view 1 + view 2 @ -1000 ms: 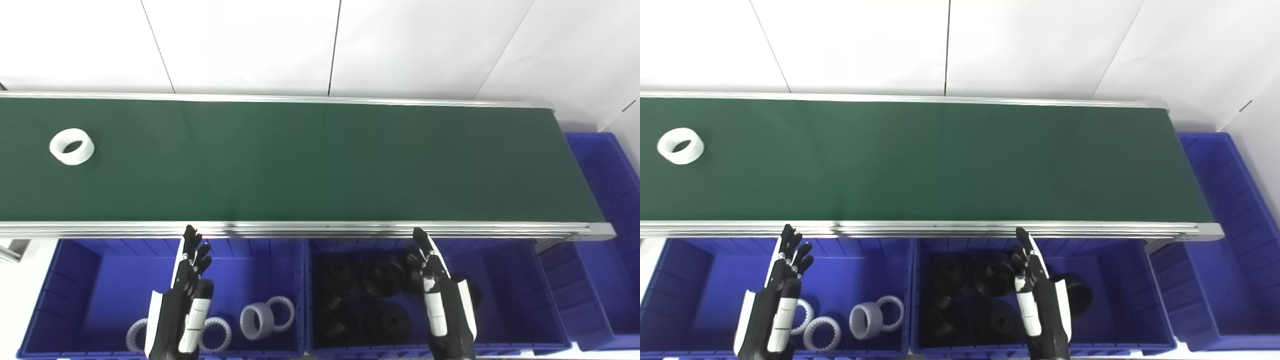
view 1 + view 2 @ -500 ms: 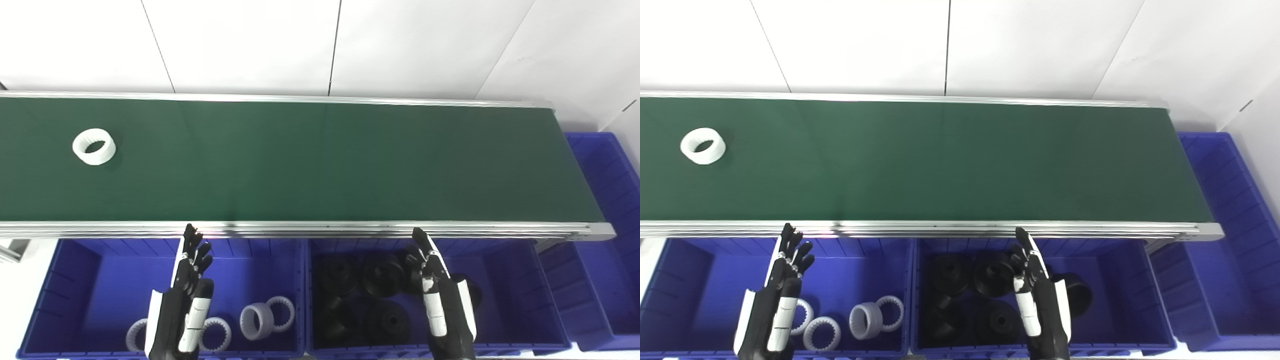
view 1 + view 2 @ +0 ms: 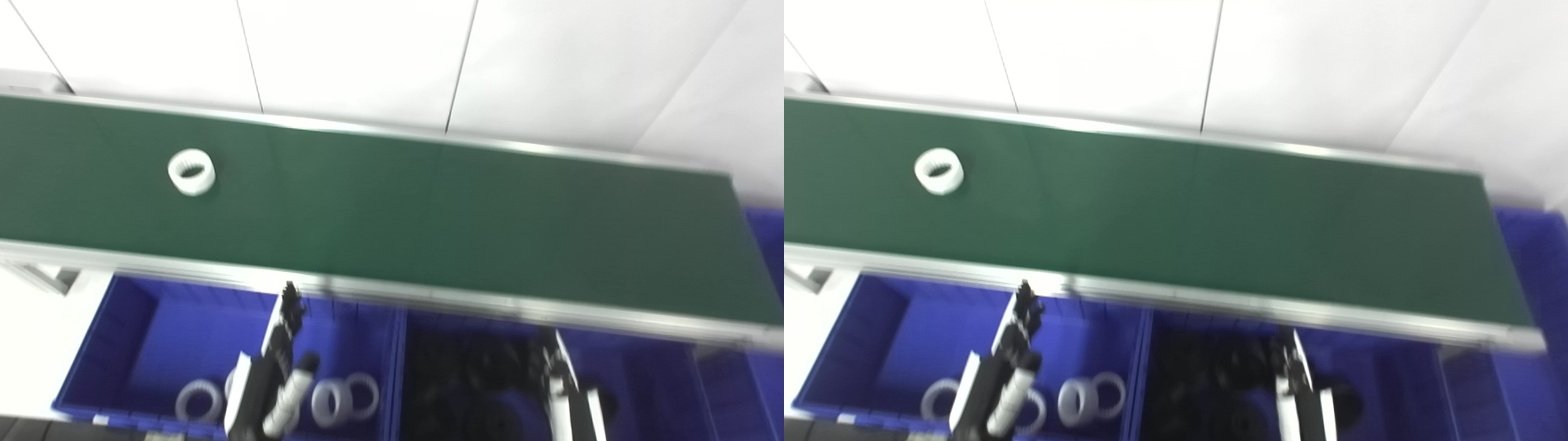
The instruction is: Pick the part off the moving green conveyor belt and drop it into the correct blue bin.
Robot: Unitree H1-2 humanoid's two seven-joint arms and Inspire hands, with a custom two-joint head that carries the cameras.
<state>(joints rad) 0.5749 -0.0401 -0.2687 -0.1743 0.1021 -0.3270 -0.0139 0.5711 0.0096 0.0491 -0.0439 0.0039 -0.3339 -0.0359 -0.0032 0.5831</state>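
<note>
Left eye view: white ring part rides the belt while both hands wait, empty, over the bins.

The whole picture has swung and blurred since half a second ago, so the head has turned; that is no jump of the things. The white ring has still travelled rightward along the green conveyor belt, nearer the left hand, which I judge should take it. That hand hovers over the blue bin of white rings, fingers spread, holding nothing. The right hand stays low over the bin of black parts, apparently open and empty, though blurred.
</note>
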